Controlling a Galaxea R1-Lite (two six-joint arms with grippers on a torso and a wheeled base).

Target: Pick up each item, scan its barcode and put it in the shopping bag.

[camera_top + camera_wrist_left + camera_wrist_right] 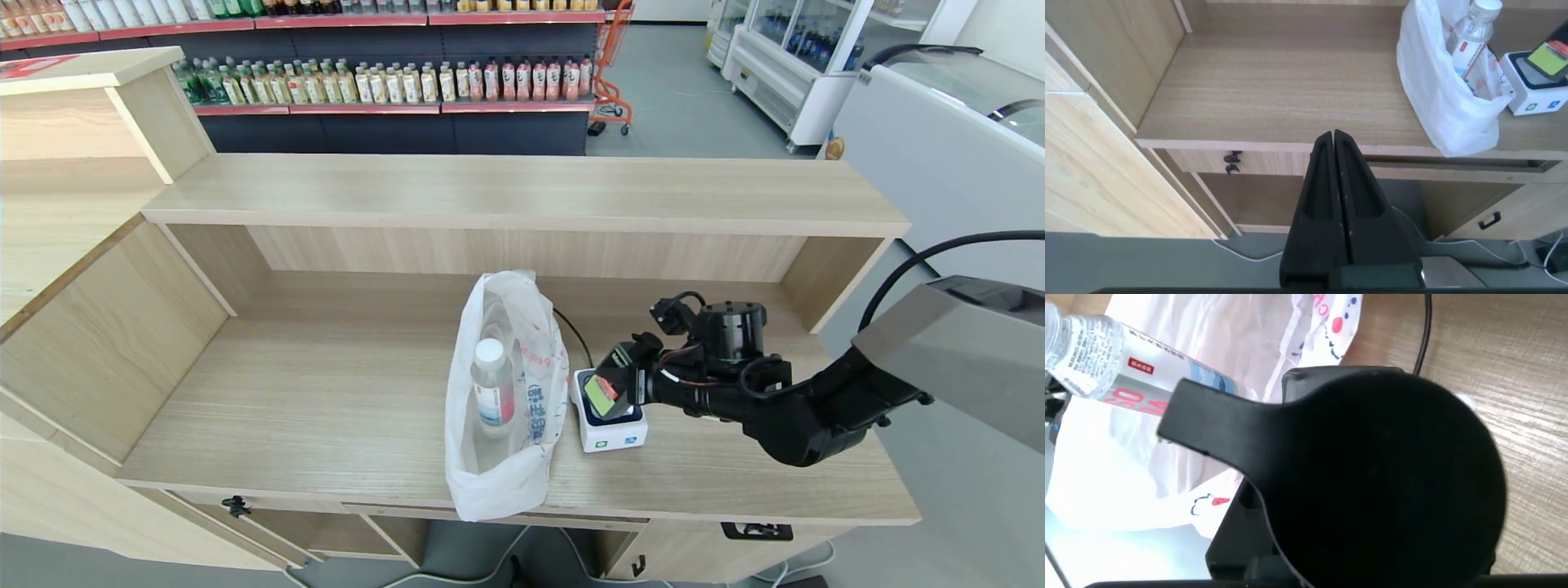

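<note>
Clamping one green pack [601,400] over the scanner [614,431], right gripper [611,390] hung; bag [545,384] held one red-labelled bottle [492,392]; left gripper [1333,145] sat closed.

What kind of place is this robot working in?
It looks like a small grocery shop's checkout: shelves of bottled drinks stand behind the wooden counter, glass-fronted chillers stand to one side, and the right gripper holds a green packet over a scanner beside a shopping bag.

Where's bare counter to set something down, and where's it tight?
Widest free patch: the counter left of the shopping bag, out to the side wall. A smaller strip lies right of the scanner, under the right arm. Crowded: bag beside scanner, right claw holding a green packet over it.
</note>
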